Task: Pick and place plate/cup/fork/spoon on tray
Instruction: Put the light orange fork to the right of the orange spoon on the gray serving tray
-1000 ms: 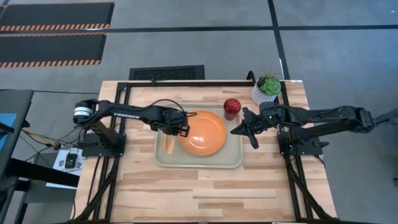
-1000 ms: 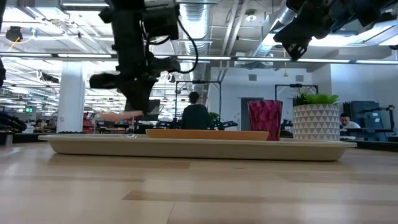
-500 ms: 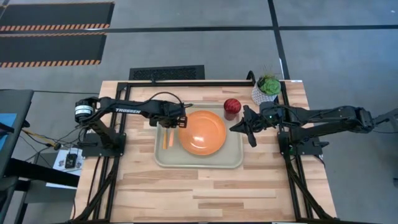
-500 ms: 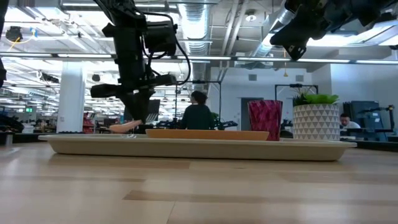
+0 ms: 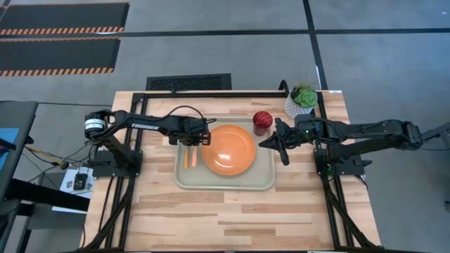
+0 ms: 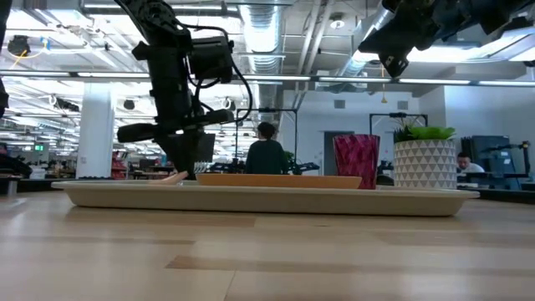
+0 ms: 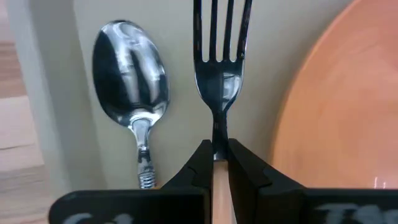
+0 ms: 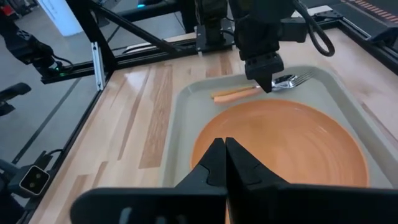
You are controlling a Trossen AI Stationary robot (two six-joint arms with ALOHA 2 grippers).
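A wooden table (image 5: 232,211) seen from above, with two dark robot arms reaching in from either side toward a pale tray (image 5: 264,184) at its centre.

On the left, the left gripper (image 5: 206,136) hangs over the tray's left part. The left wrist view shows its fingers (image 7: 202,158) pinched on the slim orange handle of the fork (image 7: 219,46), which lies on the tray floor. The spoon (image 7: 132,81) lies just beside the fork, parallel to it, on the side nearer the tray's left rim. On the fork's other side sits the round orange plate (image 5: 228,150), filling the middle of the tray.

Further right, the red cup (image 5: 262,121) stands on the tray just inside its far right corner. A white pot with a green plant (image 5: 302,100) stands near the table's far right corner.

On the right, the right gripper (image 5: 275,139) hovers above the tray's right edge, close to the cup, its fingers (image 8: 214,165) pressed together and holding nothing.
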